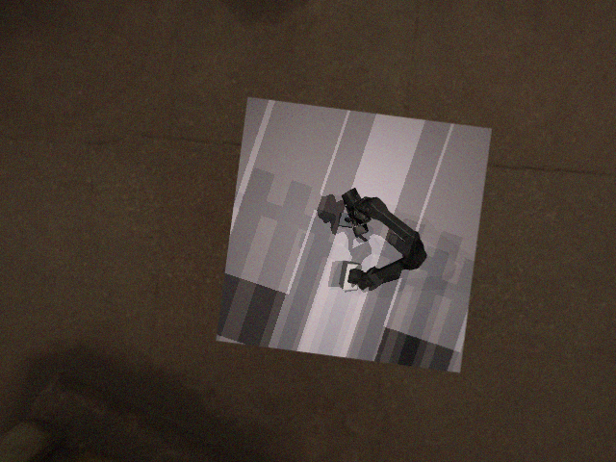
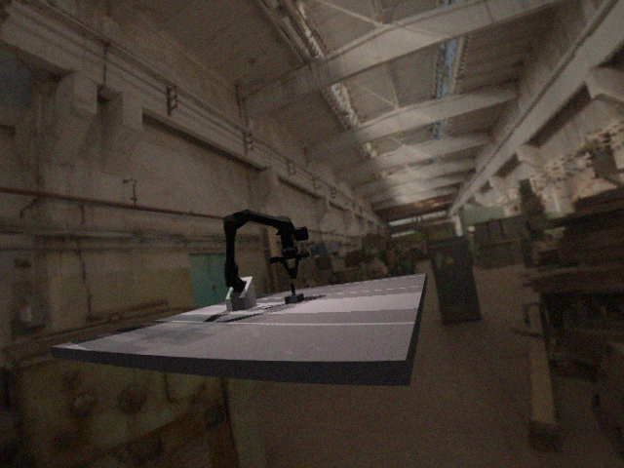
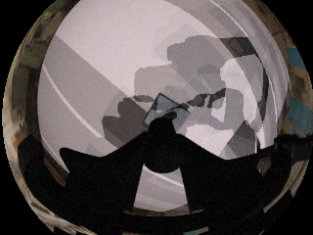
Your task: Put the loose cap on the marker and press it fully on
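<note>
Holding the Cap Above the Block

Your tool (image 1: 355, 223) (image 2: 292, 275) (image 3: 162, 136) is pinched shut on the small dark cap (image 3: 162, 159), with its fingers close together and pointing down. The cap is a black round shape between them in the wrist view. In the outside view it is too small and dark for you to pick out well.

Your holder block (image 1: 343, 222) (image 2: 293, 298) (image 3: 182, 118) sits flat on the table (image 1: 294, 143) (image 2: 302, 344) (image 3: 98, 44), right under the tool. The marker (image 2: 292, 291) (image 3: 170, 115) stands up in it like a thin dark stick. You cannot tell if the cap and the marker touch, because both are so dark and the gap is so tiny.

Your black arm (image 1: 395, 226) (image 2: 259, 217) goes up from its pale base (image 1: 349, 287) (image 2: 245, 299), bends at the top, and reaches across to the block. The base is well apart from the block. Stripes and patches of light and dark lie across the table, and a dark shadow (image 1: 328, 209) (image 3: 128, 124) is just beside the block.
</note>
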`<state>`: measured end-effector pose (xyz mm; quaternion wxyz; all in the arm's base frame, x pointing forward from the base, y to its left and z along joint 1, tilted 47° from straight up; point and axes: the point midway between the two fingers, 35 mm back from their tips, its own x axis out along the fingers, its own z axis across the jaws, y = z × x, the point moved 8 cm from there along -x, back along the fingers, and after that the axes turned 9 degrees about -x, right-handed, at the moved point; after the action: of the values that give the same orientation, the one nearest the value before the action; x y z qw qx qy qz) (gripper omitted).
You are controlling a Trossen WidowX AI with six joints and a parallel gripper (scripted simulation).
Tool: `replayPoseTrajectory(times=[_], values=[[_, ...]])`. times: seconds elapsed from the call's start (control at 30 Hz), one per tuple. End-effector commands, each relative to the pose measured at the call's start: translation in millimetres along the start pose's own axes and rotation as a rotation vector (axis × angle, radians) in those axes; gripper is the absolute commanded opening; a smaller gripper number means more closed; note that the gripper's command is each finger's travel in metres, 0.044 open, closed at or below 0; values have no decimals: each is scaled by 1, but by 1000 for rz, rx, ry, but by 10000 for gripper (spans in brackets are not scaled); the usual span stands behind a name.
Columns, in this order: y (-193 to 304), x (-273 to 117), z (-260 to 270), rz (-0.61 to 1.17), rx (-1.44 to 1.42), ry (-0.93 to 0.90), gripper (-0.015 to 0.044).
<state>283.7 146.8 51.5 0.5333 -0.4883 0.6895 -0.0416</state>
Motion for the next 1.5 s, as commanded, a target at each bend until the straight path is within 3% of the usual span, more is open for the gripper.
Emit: replayPoseTrajectory(times=[0.0,1.47], values=[[16,-1,-5,-2,0,15,0],[20,52,-7,-5,1,18,0]])
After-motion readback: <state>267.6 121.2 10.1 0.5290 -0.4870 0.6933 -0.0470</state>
